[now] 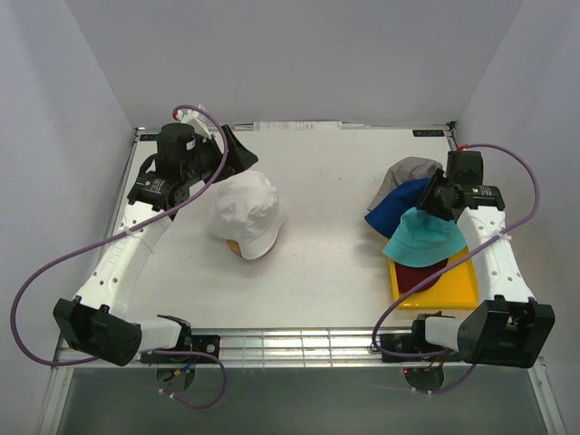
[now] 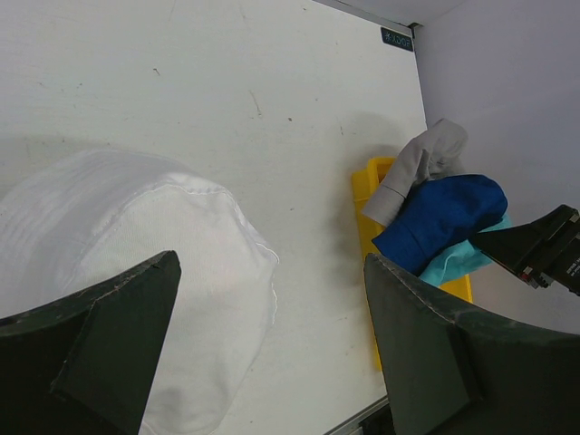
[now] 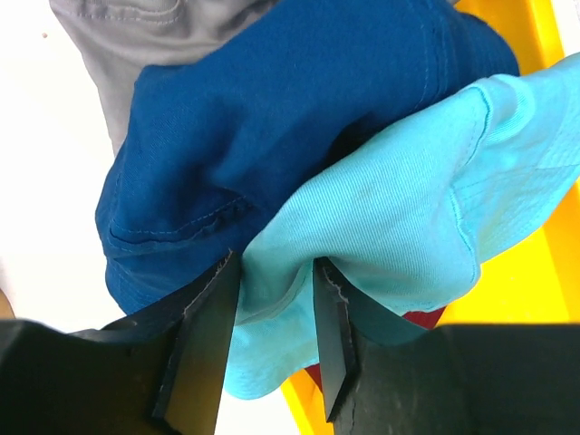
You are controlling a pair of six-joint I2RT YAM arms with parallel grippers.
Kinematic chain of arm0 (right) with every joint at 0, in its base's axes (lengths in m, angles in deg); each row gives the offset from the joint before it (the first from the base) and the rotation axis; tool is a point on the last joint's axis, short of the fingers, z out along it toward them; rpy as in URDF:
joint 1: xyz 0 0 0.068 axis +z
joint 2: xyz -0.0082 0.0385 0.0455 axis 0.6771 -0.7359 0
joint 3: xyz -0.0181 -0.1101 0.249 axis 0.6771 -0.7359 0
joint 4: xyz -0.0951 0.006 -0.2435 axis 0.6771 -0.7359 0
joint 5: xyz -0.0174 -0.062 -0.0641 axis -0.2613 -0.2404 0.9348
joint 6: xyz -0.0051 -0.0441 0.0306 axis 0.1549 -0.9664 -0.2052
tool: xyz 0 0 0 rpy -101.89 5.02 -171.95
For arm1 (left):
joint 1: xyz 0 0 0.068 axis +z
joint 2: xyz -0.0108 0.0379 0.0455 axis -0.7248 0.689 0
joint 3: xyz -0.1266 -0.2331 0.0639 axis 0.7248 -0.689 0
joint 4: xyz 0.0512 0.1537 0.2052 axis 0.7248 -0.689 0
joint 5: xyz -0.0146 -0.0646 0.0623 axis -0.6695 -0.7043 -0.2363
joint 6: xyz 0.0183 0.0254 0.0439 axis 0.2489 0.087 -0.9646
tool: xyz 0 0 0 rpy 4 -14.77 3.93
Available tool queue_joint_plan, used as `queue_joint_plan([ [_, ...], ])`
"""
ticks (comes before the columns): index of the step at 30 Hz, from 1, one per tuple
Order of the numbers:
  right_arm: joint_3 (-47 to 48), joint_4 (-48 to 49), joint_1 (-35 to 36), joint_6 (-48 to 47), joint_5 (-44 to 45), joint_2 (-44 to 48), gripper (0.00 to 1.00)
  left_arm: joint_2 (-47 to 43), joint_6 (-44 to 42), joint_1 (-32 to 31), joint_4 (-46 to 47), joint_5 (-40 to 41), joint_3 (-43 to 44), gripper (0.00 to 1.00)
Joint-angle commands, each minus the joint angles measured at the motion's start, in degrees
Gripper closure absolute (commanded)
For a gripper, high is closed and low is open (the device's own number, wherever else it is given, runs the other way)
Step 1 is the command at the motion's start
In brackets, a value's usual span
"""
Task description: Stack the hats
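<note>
Bases of both arms sit at the near edge of the table [image 1: 335,172], the 2 grippers reaching away from us. Nearest on the right, we see a flat yellow tray [image 1: 456,292] lying on the table with the dark red hat [image 1: 424,270] on it, mostly covered. The teal hat [image 1: 426,237] lies on top of the red one, its brim spread over the tray's far left part.

The right gripper [image 3: 275,275] comes down at the far edge of this teal hat. In its wrist view we see the 2 fingers [image 3: 204,335] drawn close together, a fold of teal brim pinched in the narrow gap between them. The navy hat [image 1: 397,208] sits just behind the teal one, touching it and partly under it. The grey hat [image 1: 408,169] is farthest of the 4, tucked against the navy crown.

Left of centre, well apart from that pile, the white hat [image 1: 249,210] sits crown up on a rounded stand [image 1: 236,246], of which we see only a tan sliver under the near brim.

Farthest, near the back left corner, the left gripper [image 1: 240,156] hangs just beyond the white hat. We see its jaws spread wide and holding nothing, the white brim showing between the dark fingers [image 2: 118,335].
</note>
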Motion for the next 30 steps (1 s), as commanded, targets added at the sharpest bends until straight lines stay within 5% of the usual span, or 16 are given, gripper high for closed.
queue_joint_plan([
  [1,-2.0,2.3,-0.3,0.4,-2.0,2.2,0.56,-1.1,-0.6,0.2,-0.1,0.3,0.3,0.07],
  [5,-3.7,3.0,-0.3,0.4,-1.0,2.3,0.60,-1.3,-0.5,0.2,-0.1,0.2,0.2,0.07],
  [10,-3.0,2.7,-0.3,0.3,-0.2,2.9,0.92,-1.7,-0.6,0.2,-0.3,0.4,0.0,0.07],
  [30,22.7,-11.4,-0.3,-2.6,-7.1,6.7,0.92,-2.0,-0.4,0.2,-0.6,-0.6,-0.2,0.07],
])
